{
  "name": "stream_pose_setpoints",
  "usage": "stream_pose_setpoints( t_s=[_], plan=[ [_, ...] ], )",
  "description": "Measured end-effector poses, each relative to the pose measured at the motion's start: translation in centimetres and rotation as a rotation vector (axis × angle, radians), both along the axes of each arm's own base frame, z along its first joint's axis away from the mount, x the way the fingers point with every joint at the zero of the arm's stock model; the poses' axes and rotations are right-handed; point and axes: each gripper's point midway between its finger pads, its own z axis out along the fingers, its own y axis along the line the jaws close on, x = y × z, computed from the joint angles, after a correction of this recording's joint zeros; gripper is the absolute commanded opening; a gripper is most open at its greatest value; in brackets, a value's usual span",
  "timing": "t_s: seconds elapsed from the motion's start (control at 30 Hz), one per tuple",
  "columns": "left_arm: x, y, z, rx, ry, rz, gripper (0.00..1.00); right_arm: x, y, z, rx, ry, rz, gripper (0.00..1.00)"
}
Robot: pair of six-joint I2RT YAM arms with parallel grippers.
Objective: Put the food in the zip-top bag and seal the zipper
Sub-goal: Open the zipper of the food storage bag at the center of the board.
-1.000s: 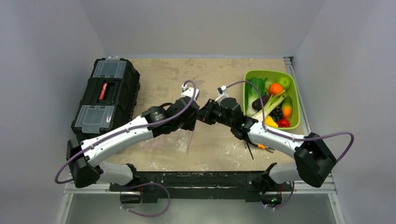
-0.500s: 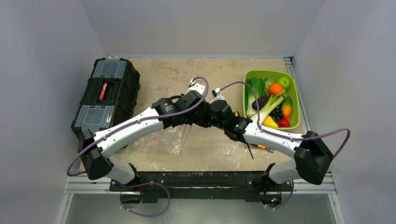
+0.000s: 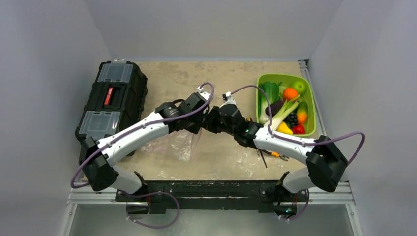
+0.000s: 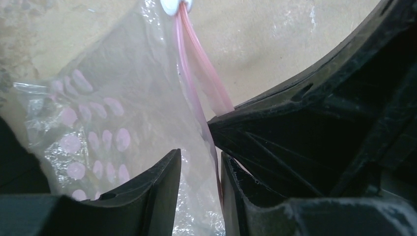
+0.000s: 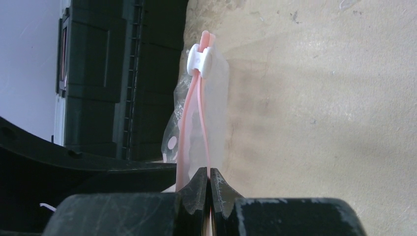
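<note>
The clear zip-top bag (image 3: 179, 145) lies at mid-table, its mouth edge lifted between the two grippers. My right gripper (image 5: 207, 169) is shut on one lip of the pink zipper (image 5: 189, 113); the white slider (image 5: 199, 61) sits at the strip's far end. My left gripper (image 4: 199, 155) is open, with bag film (image 4: 108, 108) and the pink strip (image 4: 196, 73) running between its fingers, close to the right one. In the top view both grippers (image 3: 201, 123) (image 3: 210, 122) meet tip to tip. The two leafy greens (image 3: 270, 91) (image 3: 282, 110) rest in the bin.
A lime-green bin (image 3: 259, 83) at the right holds the greens among orange, green, yellow and red fruits and an eggplant. A black toolbox (image 3: 113, 101) stands at the left. A small tool (image 3: 275, 155) lies under the right arm.
The left arm swung right toward the right gripper, then eased back slightly. The right gripper shifted a little left. The bag's mouth edge stays raised between them.
</note>
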Motion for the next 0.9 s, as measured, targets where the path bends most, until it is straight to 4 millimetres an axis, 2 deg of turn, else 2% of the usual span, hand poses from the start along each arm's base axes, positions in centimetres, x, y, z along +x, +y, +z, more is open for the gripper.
stream_pose_setpoints(
  t_s=[0.03,0.1,0.13,0.3,0.43,0.5,0.6,0.67,0.8,0.9],
  plan=[
    [-0.1,-0.1,-0.3,-0.01,0.013,-0.005,0.16,0.0,0.0,0.1,0.001,-0.002,-0.001,0.0],
    [-0.2,-0.2,-0.6,-0.026,0.032,-0.008,0.01,0.1,0.0,0.0,-0.002,-0.003,-0.002,0.0],
    [-0.1,-0.1,-0.7,-0.027,0.037,-0.01,0.0,0.1,-0.1,0.0,-0.004,-0.004,-0.003,0.0],
    [1.6,2.0,0.4,0.015,0.002,0.006,0.0,0.4,-0.6,-0.2,-0.088,-0.063,0.036,0.0],
    [3.5,4.7,2.9,0.003,-0.068,0.058,0.0,2.1,-2.0,0.0,-0.165,-0.121,0.085,0.0],
    [3.9,5.4,3.9,-0.022,-0.086,0.07,0.0,3.2,-3.1,0.0,-0.168,-0.137,0.118,0.0],
    [4.4,4.4,5.1,-0.064,-0.087,0.045,0.0,4.3,-3.7,0.2,-0.177,-0.171,0.169,0.0],
    [4.9,3.0,5.4,-0.095,-0.071,0.022,0.0,4.4,-2.9,0.3,-0.172,-0.185,0.225,0.0],
    [5.3,2.1,3.7,-0.109,-0.019,0.024,0.0,3.8,-1.6,-0.7,-0.163,-0.174,0.306,0.0],
    [5.2,2.6,2.4,-0.086,0.0,0.034,0.1,3.4,-0.8,-1.3,-0.143,-0.146,0.338,0.0]
  ],
)
